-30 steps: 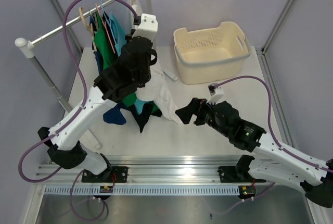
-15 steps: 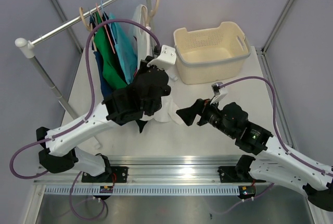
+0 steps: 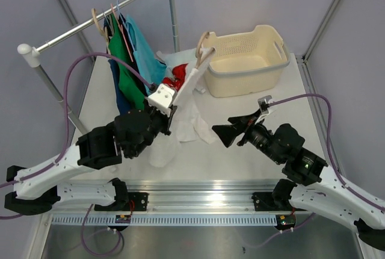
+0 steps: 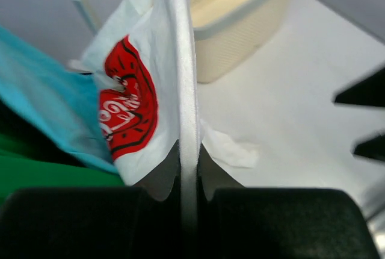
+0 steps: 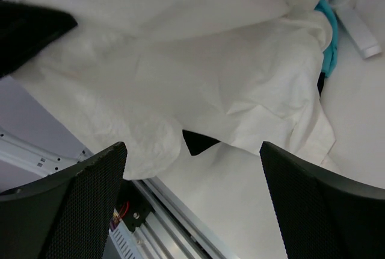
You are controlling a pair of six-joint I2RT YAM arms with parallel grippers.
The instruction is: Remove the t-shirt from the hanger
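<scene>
Hanger (image 3: 200,47) mostly under t-shirt (image 3: 187,99); left end effector (image 4: 189,211) fingertips hidden overhead.

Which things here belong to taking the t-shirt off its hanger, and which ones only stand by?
Job in hand: t-shirt, hanger, left gripper, right gripper.
Standing by: basket, light blue shirt, green shirt, clothes rail.

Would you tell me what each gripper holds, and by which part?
Left gripper pinches the t-shirt by a narrow white fold; right gripper, open, holds nothing.

White arms (image 3: 54,167), black joints (image 3: 99,150), purple cables (image 3: 65,99).
</scene>
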